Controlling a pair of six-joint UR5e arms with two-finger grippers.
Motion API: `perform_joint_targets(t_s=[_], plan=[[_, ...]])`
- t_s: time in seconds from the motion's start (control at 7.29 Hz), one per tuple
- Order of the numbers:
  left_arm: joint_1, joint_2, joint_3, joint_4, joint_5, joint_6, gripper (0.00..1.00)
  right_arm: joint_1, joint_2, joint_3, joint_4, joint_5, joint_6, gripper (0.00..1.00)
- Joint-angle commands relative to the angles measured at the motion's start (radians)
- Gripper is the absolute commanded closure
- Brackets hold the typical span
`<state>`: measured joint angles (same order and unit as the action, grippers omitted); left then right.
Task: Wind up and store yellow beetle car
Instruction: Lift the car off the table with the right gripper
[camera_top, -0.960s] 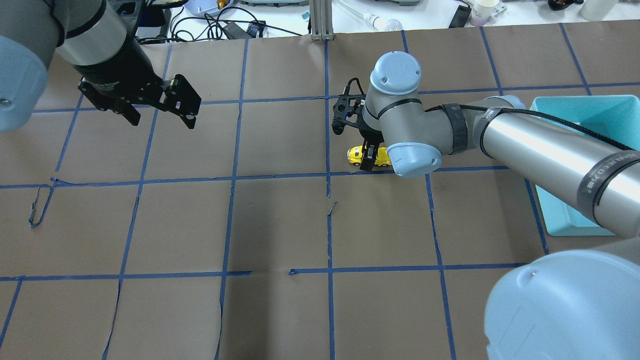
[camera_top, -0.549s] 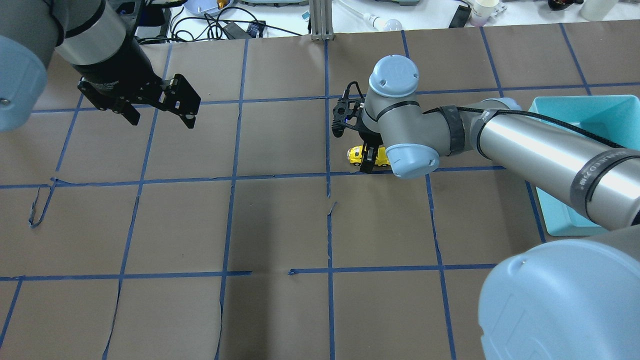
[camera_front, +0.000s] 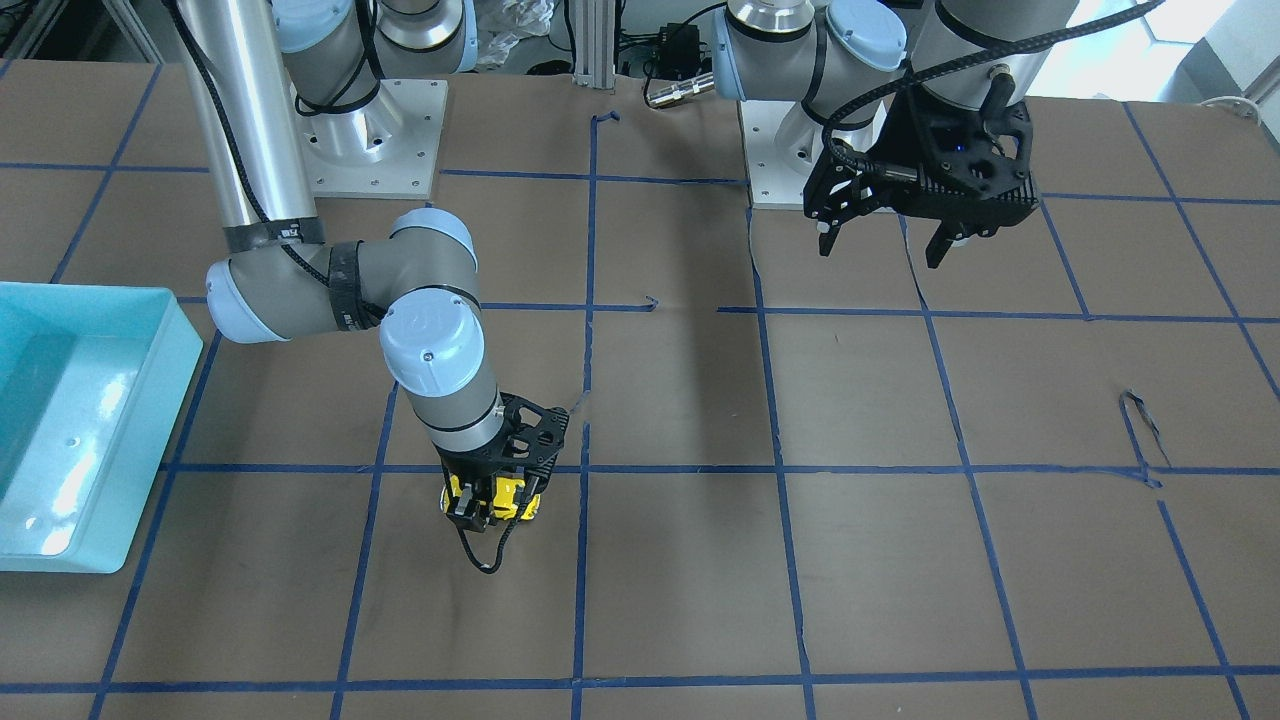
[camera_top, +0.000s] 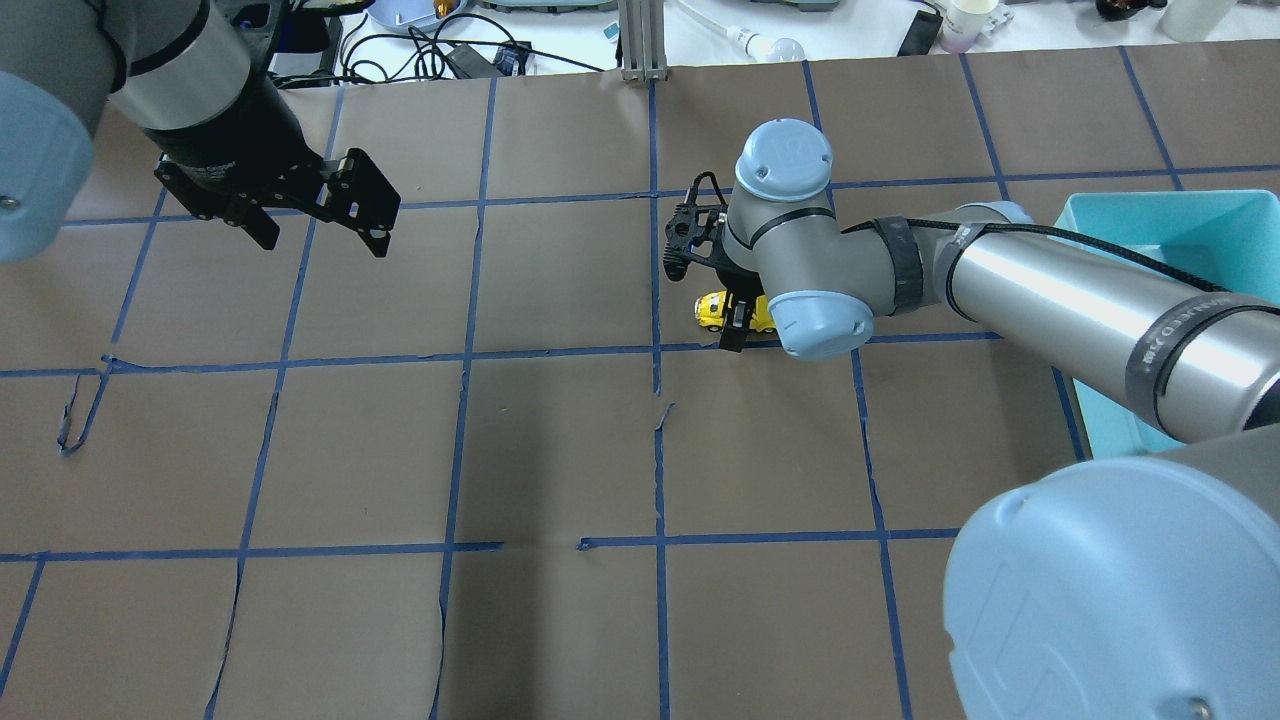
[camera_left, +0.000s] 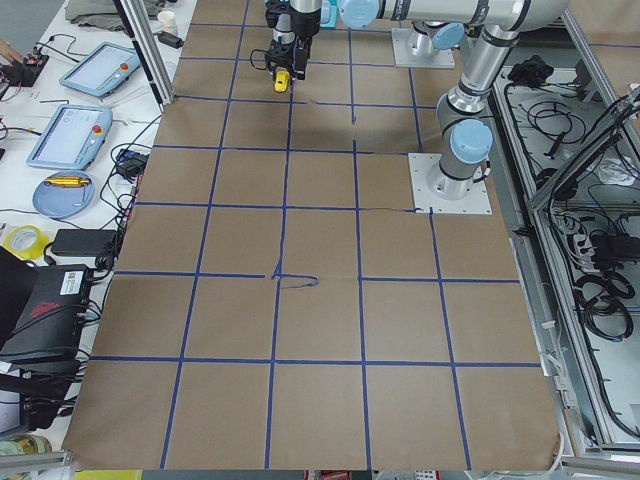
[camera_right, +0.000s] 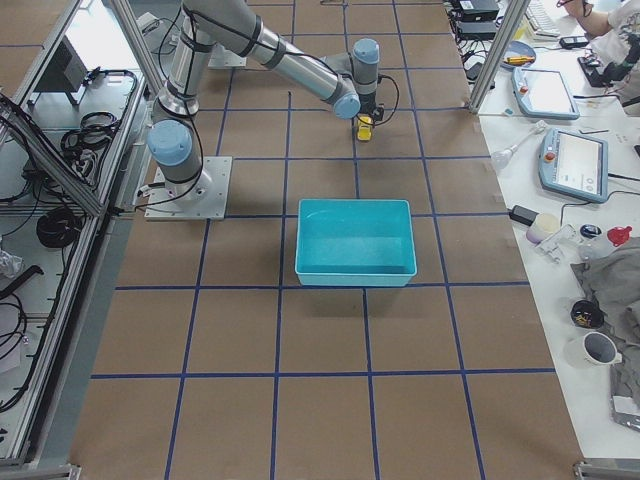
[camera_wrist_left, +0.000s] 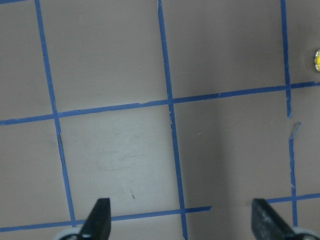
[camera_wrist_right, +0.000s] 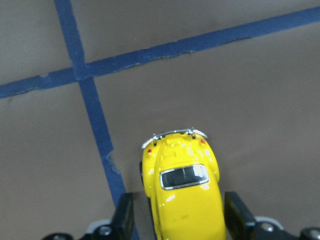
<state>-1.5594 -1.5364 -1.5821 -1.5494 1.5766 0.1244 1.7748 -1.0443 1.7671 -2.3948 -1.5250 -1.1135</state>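
The yellow beetle car (camera_wrist_right: 182, 200) stands on the brown paper beside a blue tape line, in the right middle of the table (camera_top: 712, 310). My right gripper (camera_wrist_right: 181, 220) is down over it, one finger on each side, with narrow gaps showing, so it is open around the car. It also shows in the front view (camera_front: 485, 505) with the car (camera_front: 510, 493) between its fingers. My left gripper (camera_top: 322, 240) hangs open and empty above the far left of the table; its wrist view shows the car's edge (camera_wrist_left: 317, 60) far off.
A light-blue bin (camera_top: 1230, 215) stands at the table's right edge, behind my right arm; it shows in the front view (camera_front: 100, 290) with nothing in it. Torn tape curls lie at the left (camera_top: 75, 415) and centre (camera_top: 665, 410).
My right gripper's fingers sit lower around the car. The car and my left arm have not moved.
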Motion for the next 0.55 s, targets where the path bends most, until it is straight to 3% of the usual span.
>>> perform_joint_targets(t_s=[0.0,0.27,0.41], plan=[[0.001,0.001,-0.001,0.0,0.0,0.001,0.0,0.0,-0.005,-0.006,0.002,-0.003,-0.026,1.0],[0.001,0.001,-0.001,0.0,0.0,0.0,0.0,-0.011,-0.029,-0.061,0.022,-0.006,-0.068,1.0],[0.001,0.001,-0.003,0.0,0.0,0.001,0.0,-0.02,-0.086,-0.077,0.095,-0.012,-0.069,1.0]])
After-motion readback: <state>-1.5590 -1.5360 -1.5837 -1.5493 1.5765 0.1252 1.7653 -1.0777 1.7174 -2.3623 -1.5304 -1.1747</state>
